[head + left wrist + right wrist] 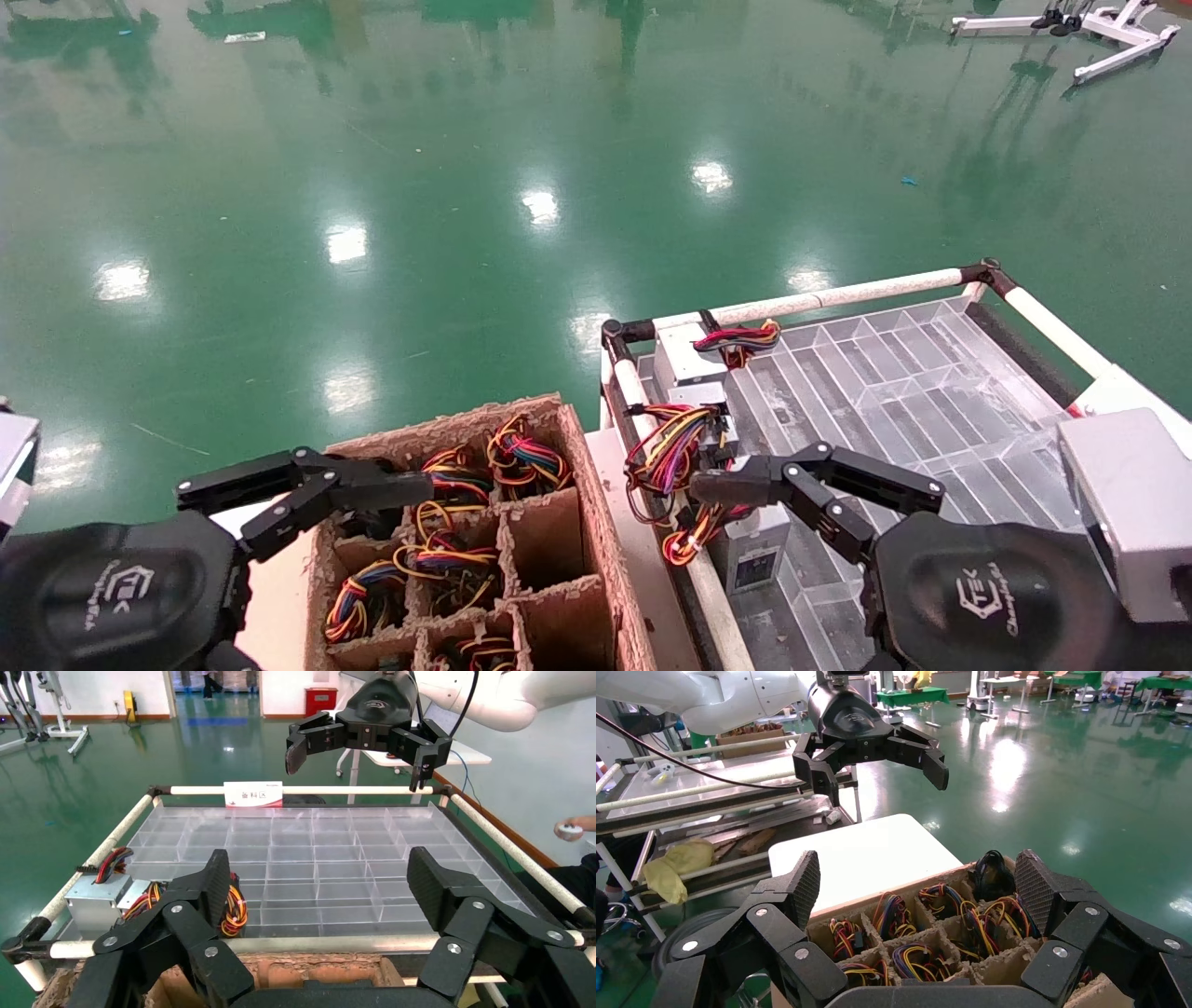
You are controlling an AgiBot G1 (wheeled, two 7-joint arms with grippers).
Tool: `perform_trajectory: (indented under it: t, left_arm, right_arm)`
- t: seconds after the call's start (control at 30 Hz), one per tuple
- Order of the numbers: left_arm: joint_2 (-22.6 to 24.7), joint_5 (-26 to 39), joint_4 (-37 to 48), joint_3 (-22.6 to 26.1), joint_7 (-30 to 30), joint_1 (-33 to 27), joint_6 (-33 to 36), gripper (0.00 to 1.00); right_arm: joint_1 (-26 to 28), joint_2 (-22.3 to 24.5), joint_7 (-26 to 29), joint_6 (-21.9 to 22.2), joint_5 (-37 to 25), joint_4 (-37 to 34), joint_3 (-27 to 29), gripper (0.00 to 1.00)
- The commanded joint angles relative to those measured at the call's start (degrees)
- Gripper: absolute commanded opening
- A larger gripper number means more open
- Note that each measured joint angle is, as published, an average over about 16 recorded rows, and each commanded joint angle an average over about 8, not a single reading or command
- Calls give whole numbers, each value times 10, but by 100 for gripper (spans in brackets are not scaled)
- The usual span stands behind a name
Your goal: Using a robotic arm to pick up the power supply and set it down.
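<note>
Three power supplies lie along the near-left side of the clear divided tray [913,373]: one silver box [684,359] at the corner, one [712,419] under a wire bunch, one [754,554] beneath my right gripper [736,485]. That gripper hangs open over them, empty. In the left wrist view a power supply [91,899] sits at the tray's corner. My left gripper [391,494] hovers open over the cardboard carton [596,503], whose cells hold coloured wire bundles [926,959]. Both jaws stand wide apart with nothing between them.
A white tube rail [838,296] frames the tray, with a label card [253,794] on its far side. The carton rests on a white table [863,853]. Green floor lies beyond. A person's hand [573,829] shows past the tray.
</note>
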Motion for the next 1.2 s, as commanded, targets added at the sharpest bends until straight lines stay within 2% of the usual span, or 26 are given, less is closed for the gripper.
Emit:
perform_trajectory:
  t: [0.03,0.13,0.17,0.2,0.23,0.47,0.5,1.2]
  left_arm:
    - [0,0,0,0,0,0,0,78]
    - [0,0,0,0,0,0,0,86]
    - [0,0,0,0,0,0,0,96]
    - [0,0,0,0,0,0,0,100]
    - [0,0,0,0,0,0,0,97]
    - [0,0,0,0,0,0,0,10]
    - [0,0,0,0,0,0,0,0]
    - [0,0,0,0,0,0,0,0]
  right_arm:
    - [0,0,0,0,0,0,0,100]
    - [0,0,0,0,0,0,0,100]
    - [0,0,0,0,0,0,0,100]
    - [0,0,0,0,0,0,0,100]
    - [0,0,0,0,0,0,0,100]
    - [0,0,0,0,0,0,0,100]
    - [0,0,0,0,0,0,0,100]
    - [0,0,0,0,0,0,0,100]
